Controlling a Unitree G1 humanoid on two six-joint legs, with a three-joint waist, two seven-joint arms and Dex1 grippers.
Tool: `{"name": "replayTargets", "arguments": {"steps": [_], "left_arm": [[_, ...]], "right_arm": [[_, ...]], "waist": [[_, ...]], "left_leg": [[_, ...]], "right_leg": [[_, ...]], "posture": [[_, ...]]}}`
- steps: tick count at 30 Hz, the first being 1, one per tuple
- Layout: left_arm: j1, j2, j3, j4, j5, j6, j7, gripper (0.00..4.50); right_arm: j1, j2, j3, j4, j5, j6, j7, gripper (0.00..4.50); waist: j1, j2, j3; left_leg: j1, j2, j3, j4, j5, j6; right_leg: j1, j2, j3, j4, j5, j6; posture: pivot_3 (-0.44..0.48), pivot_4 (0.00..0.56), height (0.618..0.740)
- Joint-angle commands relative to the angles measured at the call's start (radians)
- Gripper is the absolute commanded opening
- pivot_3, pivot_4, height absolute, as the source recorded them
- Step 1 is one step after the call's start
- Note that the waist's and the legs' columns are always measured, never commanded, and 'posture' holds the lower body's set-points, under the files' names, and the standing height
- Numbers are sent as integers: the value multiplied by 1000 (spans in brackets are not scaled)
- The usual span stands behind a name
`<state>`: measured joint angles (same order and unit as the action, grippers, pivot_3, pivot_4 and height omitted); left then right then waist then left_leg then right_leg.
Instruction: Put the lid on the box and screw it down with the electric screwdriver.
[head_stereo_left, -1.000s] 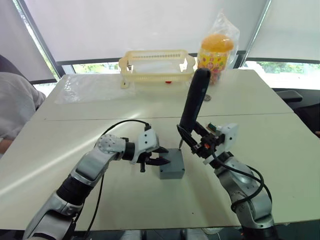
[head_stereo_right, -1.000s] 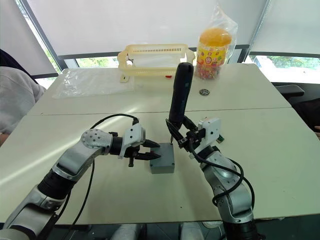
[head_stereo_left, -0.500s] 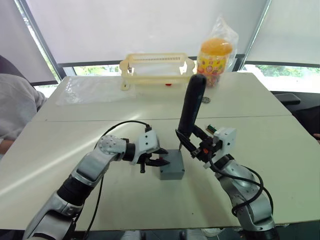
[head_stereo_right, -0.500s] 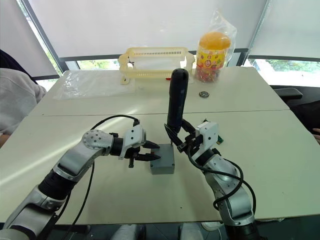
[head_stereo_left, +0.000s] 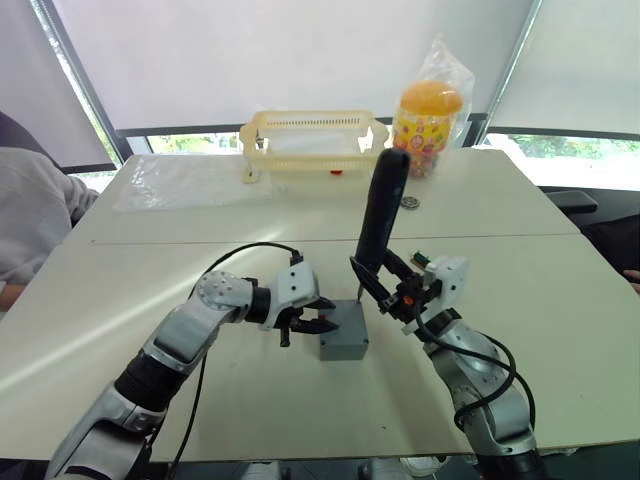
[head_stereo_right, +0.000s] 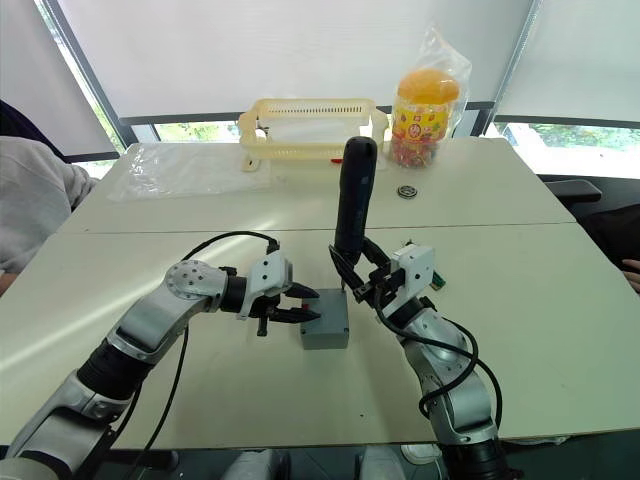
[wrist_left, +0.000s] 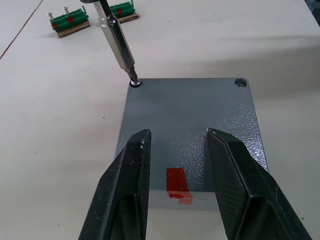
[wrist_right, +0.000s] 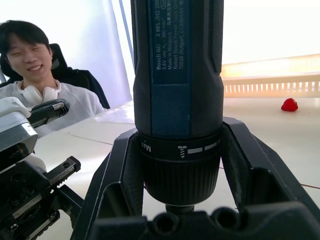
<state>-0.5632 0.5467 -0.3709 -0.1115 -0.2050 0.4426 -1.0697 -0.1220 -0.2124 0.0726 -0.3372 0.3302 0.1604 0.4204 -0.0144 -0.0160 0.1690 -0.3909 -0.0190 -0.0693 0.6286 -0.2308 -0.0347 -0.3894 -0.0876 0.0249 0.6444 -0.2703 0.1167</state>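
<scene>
The lid (wrist_left: 187, 125) sits closed on the grey box (head_stereo_left: 343, 331) at frame centre. The electric screwdriver (head_stereo_left: 381, 215), clenched in the right end effector (head_stereo_left: 385, 287), rests its bit on one corner screw. The left end effector (head_stereo_left: 318, 318) is spread apart, its fingers (wrist_left: 127, 195) over the lid. Next likely calls for driving this screw, then moving to another corner.

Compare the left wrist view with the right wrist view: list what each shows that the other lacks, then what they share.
Left wrist alone: the lid seated on the box, its red mark, corner screw holes, the screwdriver's metal bit on one corner screw, two green screw holders, and the open left claw over the lid.
Right wrist alone: the right claw shut on the screwdriver's dark body, a seated person, the yellow basket, a small red object.
Both: the electric screwdriver and the table.
</scene>
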Motion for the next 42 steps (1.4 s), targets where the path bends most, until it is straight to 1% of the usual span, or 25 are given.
{"name": "replayTargets", "arguments": {"steps": [1, 7, 14, 23, 42], "left_arm": [[16, 15, -20, 8, 33, 10, -2, 1752], [20, 18, -18, 1, 31, 14, -3, 1752], [22, 21, -19, -2, 29, 17, -5, 1752], [18, 18, -22, -2, 29, 17, -6, 1752], [22, 9, -26, -9, 27, 23, -1, 1752]], "right_arm": [[39, -1, 15, 66, -18, 25, 4, 1748], [88, 0, 56, 70, -35, -5, 23, 1748], [76, 0, 44, 93, -46, -37, 8, 1748], [97, -15, 53, 103, -61, -55, 16, 1748], [24, 22, 57, 155, -60, -95, 20, 1748]], "waist": [[0, 0, 0], [0, -2, -4], [0, -1, -6], [0, -1, -6], [0, -1, -6]], "left_leg": [[0, 0, 0, 0, 0, 0], [0, 0, 0, -1, 0, 0], [0, 1, -1, -3, 0, 0], [0, 1, -5, -5, 0, 0], [0, 1, -5, -6, 0, 0]], "right_leg": [[0, 0, 0, 0, 0, 0], [0, 0, 0, -1, 0, -1], [1, 0, -1, -4, -1, -2], [2, 0, -1, -9, -1, -2], [2, 0, -1, -11, -1, -3]], "posture": [[0, 150, 740], [0, 150, 740], [0, 150, 740], [0, 150, 740], [0, 150, 740]]}}
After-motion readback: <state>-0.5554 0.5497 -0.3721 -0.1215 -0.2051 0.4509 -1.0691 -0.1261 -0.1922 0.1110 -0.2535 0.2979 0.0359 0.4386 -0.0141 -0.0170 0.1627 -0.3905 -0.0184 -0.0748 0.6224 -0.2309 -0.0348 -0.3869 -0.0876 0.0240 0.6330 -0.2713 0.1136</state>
